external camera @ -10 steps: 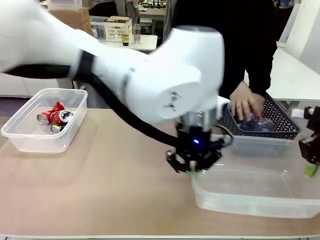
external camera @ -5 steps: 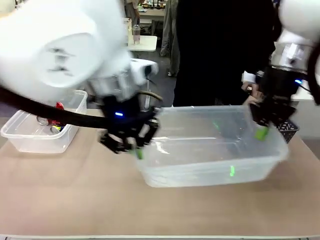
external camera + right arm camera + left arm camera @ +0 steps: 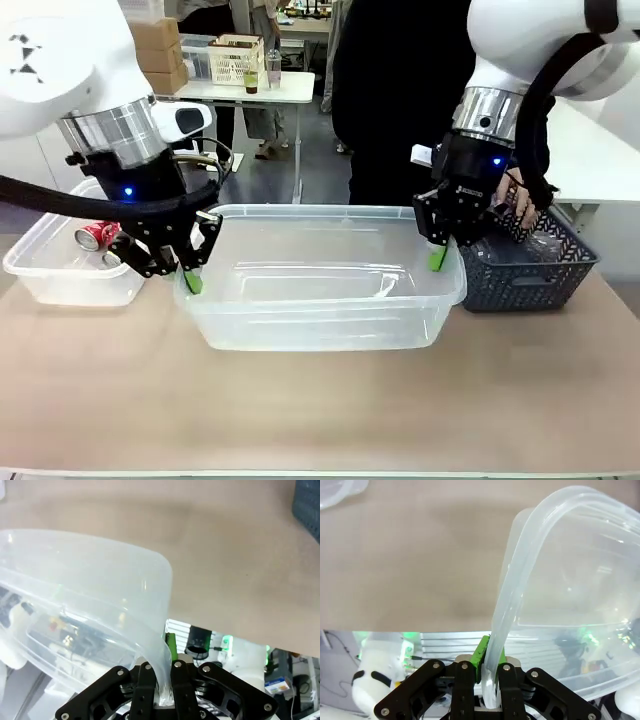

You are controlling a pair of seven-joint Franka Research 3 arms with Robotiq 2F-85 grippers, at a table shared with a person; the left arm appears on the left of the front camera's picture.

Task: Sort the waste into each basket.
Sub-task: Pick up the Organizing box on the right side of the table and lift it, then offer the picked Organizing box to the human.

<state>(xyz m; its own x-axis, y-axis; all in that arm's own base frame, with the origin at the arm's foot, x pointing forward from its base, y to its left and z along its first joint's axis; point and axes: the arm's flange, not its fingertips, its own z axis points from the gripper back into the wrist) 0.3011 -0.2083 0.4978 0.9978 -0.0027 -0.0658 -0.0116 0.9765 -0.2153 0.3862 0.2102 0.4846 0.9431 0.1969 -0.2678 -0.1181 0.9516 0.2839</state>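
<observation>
Front view: left gripper (image 3: 190,281), right gripper (image 3: 438,259) clamp opposite rims of tub (image 3: 320,332)

My front feed is bright, even and sharp under overhead room light, with only soft shadows on the desk (image 3: 300,420). Both wrist feeds bend at the edges. The clear tub (image 3: 512,580) carries pale glare streaks, and the left gripper (image 3: 487,672) sits dark and underlit.
</observation>
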